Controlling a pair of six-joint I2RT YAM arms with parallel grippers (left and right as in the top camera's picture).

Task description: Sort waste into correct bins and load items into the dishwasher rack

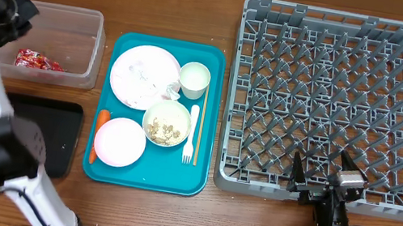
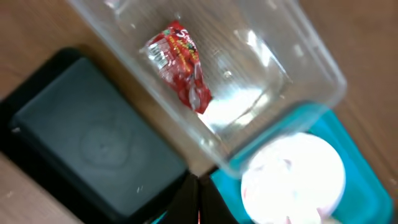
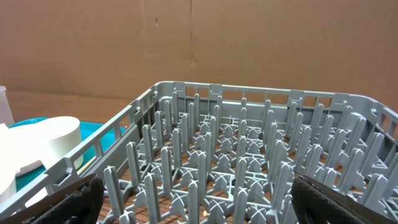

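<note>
The red snack wrapper (image 1: pixel 39 61) (image 2: pixel 180 65) lies loose inside the clear tub (image 1: pixel 94 29) (image 2: pixel 311 56). My left gripper (image 1: pixel 14 14) (image 2: pixel 199 202) hangs above the tub's left end, shut and holding nothing. On the teal tray (image 1: pixel 200 170) sit the large white plate (image 1: pixel 138 74) with a crumpled napkin (image 1: pixel 166 88), the cup (image 1: pixel 194 79), a bowl (image 1: pixel 166 122) of food scraps, the pink plate (image 1: pixel 119 141), a carrot (image 1: pixel 102 117), the fork (image 1: pixel 191 132) and a chopstick (image 1: pixel 198 137). My right gripper (image 1: pixel 327 171) (image 3: pixel 199 205) stands open at the grey rack's (image 1: pixel 326 101) (image 3: pixel 249 155) near edge.
The black tray (image 1: pixel 50 133) (image 2: pixel 81 137) lies in front of the clear tub, partly under my left arm. Upright pegs fill the rack floor. A brown cardboard wall (image 3: pixel 199 43) stands behind the rack in the right wrist view.
</note>
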